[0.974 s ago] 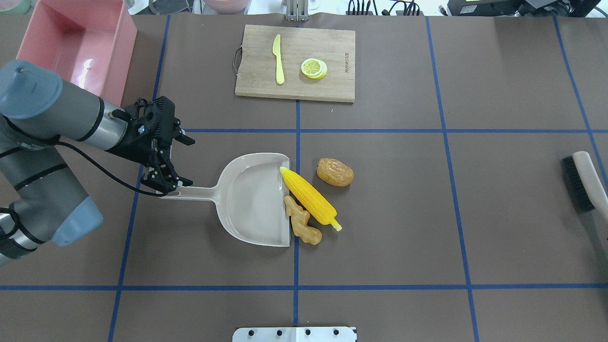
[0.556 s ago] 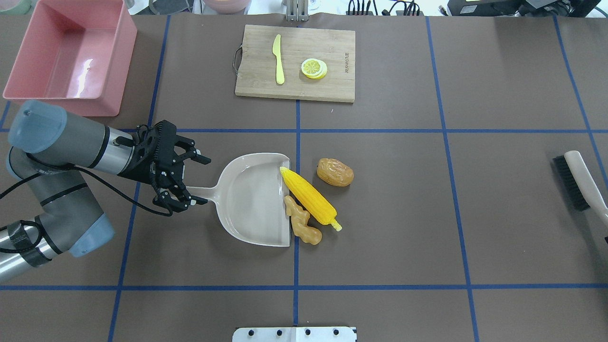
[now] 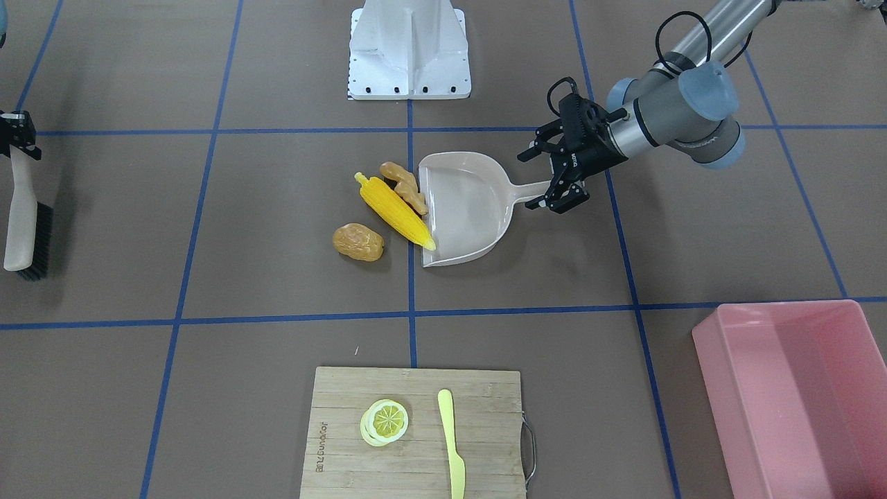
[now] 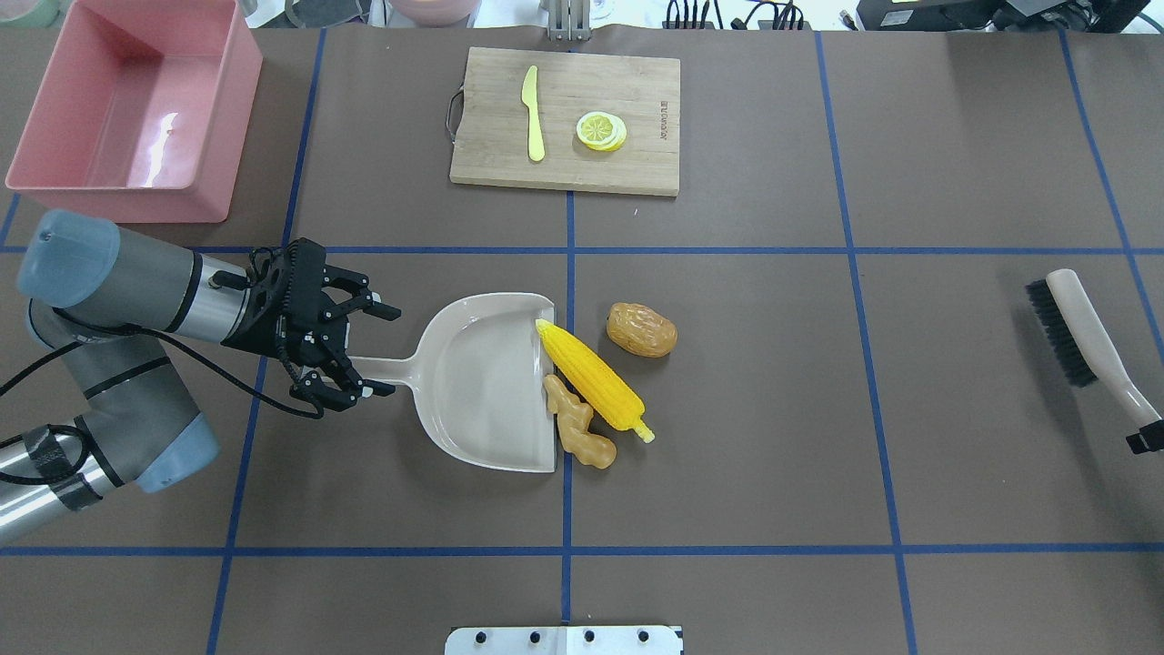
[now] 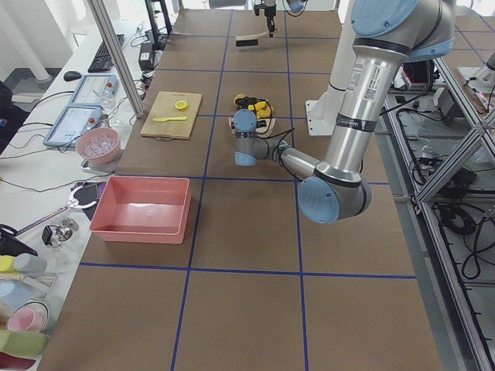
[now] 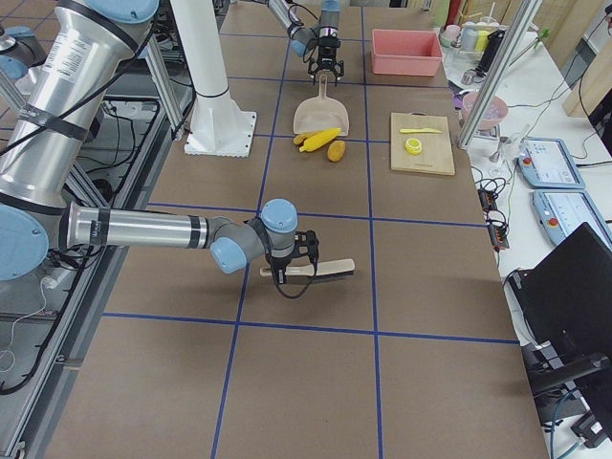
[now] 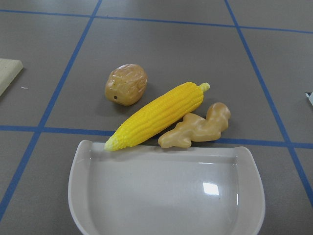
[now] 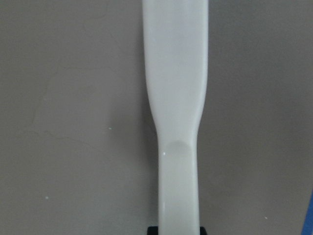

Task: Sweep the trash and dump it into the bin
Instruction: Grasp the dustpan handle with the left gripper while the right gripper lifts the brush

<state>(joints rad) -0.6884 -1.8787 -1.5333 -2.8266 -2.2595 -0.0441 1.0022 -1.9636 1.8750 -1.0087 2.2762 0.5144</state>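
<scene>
Nearest us, the left claw (image 4: 396, 352) is spread wide, its fingers on either side of the beige dustpan (image 4: 482, 391) handle. On the worktop (image 4: 818, 409) at the pan's open lip we find the trash. The corn cob (image 4: 596, 377) has its tip over the lip, and the ginger root (image 4: 575, 426) touches the lip beside the corn. The potato-like lump (image 4: 642, 329) lies apart, just past the corn. Off to our right, the right claw (image 3: 19, 149) pinches the end of a brush (image 4: 1094, 341). Farther back sits a cutting board (image 4: 637, 91) with a knife (image 4: 533, 114) and a lemon slice (image 4: 601, 131). The pink bin (image 4: 118, 205) is at far left, well apart from the trash.
</scene>
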